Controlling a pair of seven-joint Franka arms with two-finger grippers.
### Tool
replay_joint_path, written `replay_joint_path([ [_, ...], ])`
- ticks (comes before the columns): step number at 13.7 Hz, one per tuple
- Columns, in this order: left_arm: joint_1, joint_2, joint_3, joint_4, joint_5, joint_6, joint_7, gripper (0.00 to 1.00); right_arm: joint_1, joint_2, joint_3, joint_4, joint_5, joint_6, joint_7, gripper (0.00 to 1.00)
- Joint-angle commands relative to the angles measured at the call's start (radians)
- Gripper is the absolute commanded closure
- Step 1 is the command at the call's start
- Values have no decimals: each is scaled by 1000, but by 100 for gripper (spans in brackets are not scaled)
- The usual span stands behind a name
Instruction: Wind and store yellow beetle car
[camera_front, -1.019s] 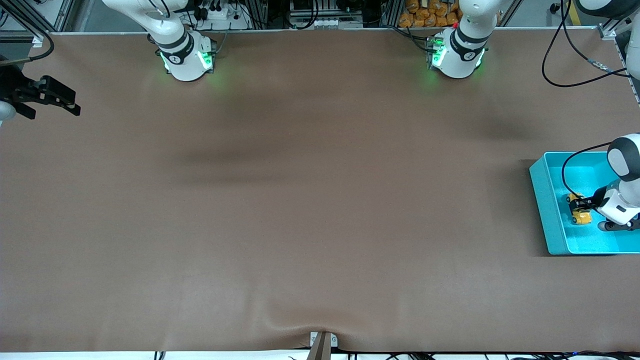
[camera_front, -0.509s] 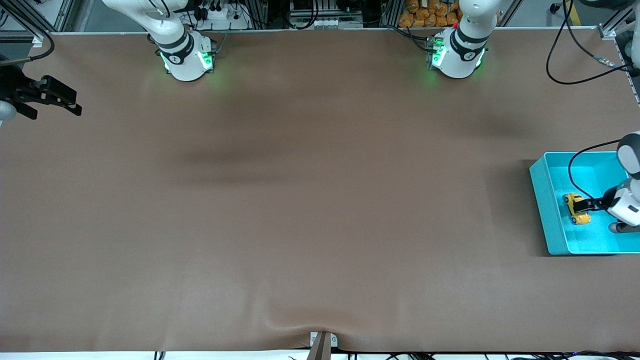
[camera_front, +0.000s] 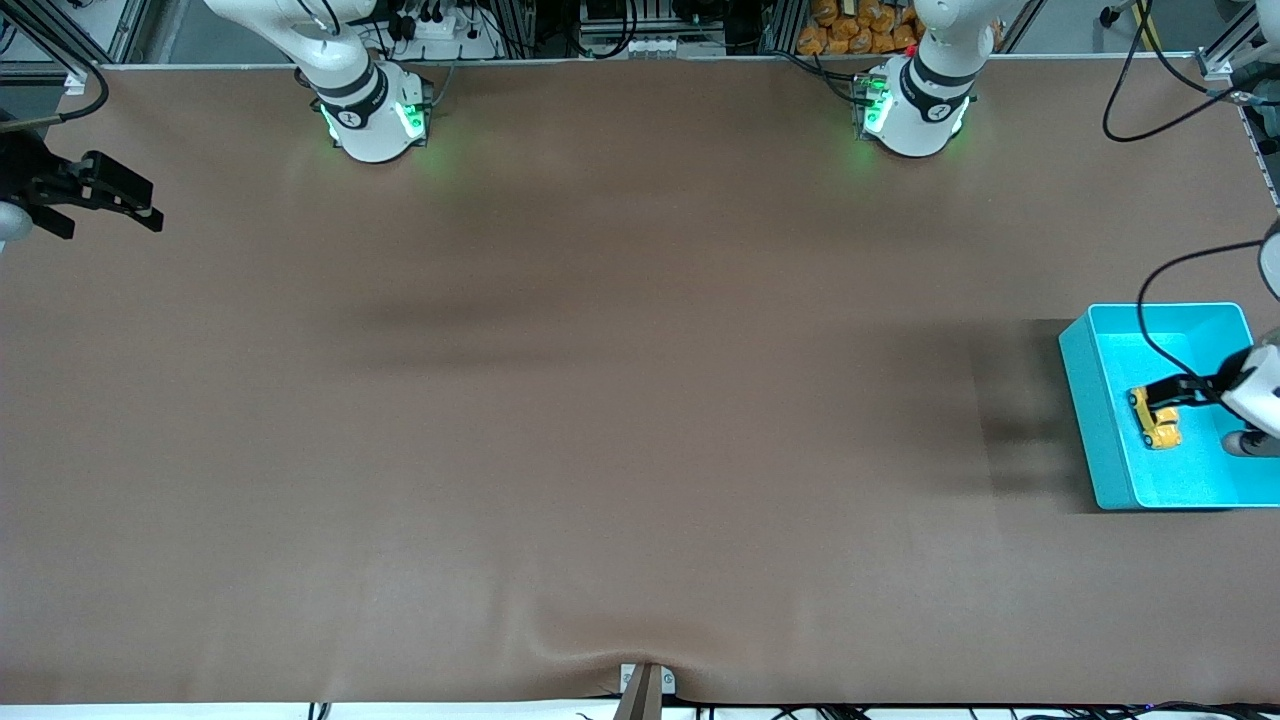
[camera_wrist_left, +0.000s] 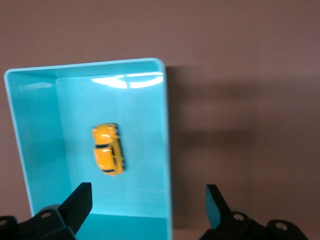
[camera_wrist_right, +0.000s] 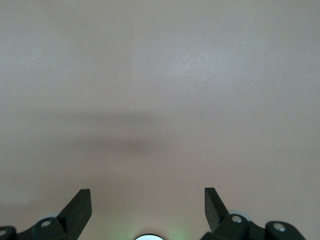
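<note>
1. While the left gripper (camera_wrist_left: 147, 207) hangs over the teal bin (camera_front: 1085, 400), its two fingers are spread wide apart and hold nothing.
2. Down on the floor of the bin lies the yellow beetle car (camera_front: 1155, 418), with nothing touching it.
3. It is a tiny toy, yellow-orange, with a round bug-shaped body (camera_wrist_left: 107, 155) and small dark windows, and it is much smaller than the bin.
4. It sits near the bin wall that faces the middle of the table (camera_front: 640, 400).
5. The bin stands at the edge of the table at the left arm's end.
6. At the table's edge at the right arm's end the right gripper (camera_front: 125, 200) waits, with its fingers wide apart and nothing between them.
</note>
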Motion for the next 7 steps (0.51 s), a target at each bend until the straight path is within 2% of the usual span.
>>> replay_joint_path([
  [1, -103, -101, 12, -27, -39, -83, -83, 0, 2, -18, -2, -16, 9, 8, 18, 0],
  [7, -313, -270, 41, -21, -141, -264, -170, 0, 2, -17, -2, -16, 9, 10, 18, 0],
])
